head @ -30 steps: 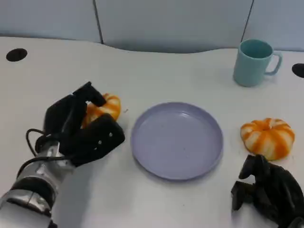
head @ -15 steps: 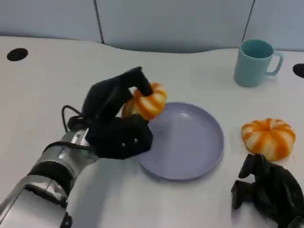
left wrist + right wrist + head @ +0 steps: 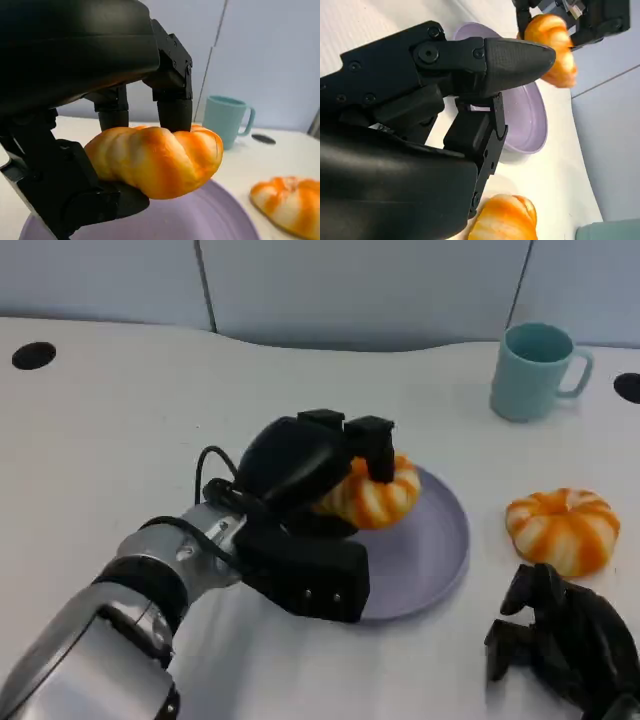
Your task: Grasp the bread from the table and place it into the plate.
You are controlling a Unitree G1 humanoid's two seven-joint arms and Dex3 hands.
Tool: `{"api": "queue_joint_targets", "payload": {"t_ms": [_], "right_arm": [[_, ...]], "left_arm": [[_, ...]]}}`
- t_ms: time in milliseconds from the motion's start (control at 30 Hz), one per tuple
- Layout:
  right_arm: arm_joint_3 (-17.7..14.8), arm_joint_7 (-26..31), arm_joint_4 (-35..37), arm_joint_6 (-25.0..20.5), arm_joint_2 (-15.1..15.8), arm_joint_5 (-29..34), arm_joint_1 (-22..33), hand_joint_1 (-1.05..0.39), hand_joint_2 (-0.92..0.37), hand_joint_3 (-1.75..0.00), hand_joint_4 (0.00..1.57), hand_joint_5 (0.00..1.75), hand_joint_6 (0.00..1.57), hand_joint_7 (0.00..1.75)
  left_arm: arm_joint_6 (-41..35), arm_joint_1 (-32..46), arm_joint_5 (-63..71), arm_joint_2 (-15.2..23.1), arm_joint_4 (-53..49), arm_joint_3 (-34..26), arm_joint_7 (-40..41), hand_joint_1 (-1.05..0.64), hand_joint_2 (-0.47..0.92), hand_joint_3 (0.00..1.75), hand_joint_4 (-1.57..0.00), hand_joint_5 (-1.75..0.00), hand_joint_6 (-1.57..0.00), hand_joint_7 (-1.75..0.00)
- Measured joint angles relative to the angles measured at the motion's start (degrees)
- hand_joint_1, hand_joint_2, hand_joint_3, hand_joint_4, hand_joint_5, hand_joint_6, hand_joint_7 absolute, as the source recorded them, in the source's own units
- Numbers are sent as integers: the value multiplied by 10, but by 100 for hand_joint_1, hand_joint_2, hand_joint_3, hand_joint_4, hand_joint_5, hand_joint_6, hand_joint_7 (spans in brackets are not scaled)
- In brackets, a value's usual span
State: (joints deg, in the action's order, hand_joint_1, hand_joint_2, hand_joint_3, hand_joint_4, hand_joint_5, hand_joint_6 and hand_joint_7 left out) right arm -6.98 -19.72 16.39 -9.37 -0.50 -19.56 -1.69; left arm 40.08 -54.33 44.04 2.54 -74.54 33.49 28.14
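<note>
Left robot hand [image 3: 310, 475] pinches the bread [image 3: 372, 492] top and bottom, above the plate [image 3: 440, 540]. Looks light and soft; keep your grip across its middle. Right robot hand [image 3: 560, 645] curled, empty, on the tabletop [image 3: 120, 420].

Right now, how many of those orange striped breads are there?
2: one bread held in the left hand above the purple plate, the other bread on the table right of it.
</note>
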Motion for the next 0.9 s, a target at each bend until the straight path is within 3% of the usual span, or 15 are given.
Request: {"api": "queue_joint_targets", "payload": {"t_ms": [233,333,500,533,567,600,633,733,900], "right_arm": [[6,5,-4,1,0,1,4,-46,-92,-47,121,140,110,131],[7,6,-5,2,0,1,4,-45,-92,-48,119,142,106,135],[11,6,-5,11,-1,2,8,-46,-92,-48,119,142,106,136],[11,6,-5,11,-1,3,8,-46,-92,-47,119,142,106,136],[11,6,-5,11,-1,3,8,-46,-92,-47,119,142,106,136],[11,6,-5,11,-1,2,8,-46,-92,-47,119,142,107,136],[11,6,-5,11,-1,1,8,-46,-92,-47,121,141,108,135],[11,6,-5,11,-1,0,8,-45,-92,-48,122,140,110,133],[10,6,-4,11,-2,0,8,-45,-92,-48,122,140,109,133]], "left_arm": [[-28,-17,6,-2,-3,20,-57,-36,67,102,-86,-175,-69,-171],[-35,-18,15,-2,-3,30,-66,-38,78,78,-82,-175,-68,-162],[-57,-18,27,-2,-3,50,-72,-39,82,72,-80,-175,-70,-156],[-58,-18,27,-2,-3,50,-72,-35,83,58,-72,-135,-76,-101],[-57,-18,18,-3,-3,45,-88,-34,86,48,-72,-118,-85,-68],[-56,-18,7,-4,-4,36,-113,-33,88,41,-72,-109,-92,-48],[-55,-18,-9,-5,-6,24,-143,-35,90,34,-64,-98,-83,-26],[-57,-18,-36,-7,-8,2,-208,-42,92,24,-42,-78,-61,-4],[-71,-18,-41,-7,-5,5,-232,-55,92,19,-10,-51,-28,0]]}}
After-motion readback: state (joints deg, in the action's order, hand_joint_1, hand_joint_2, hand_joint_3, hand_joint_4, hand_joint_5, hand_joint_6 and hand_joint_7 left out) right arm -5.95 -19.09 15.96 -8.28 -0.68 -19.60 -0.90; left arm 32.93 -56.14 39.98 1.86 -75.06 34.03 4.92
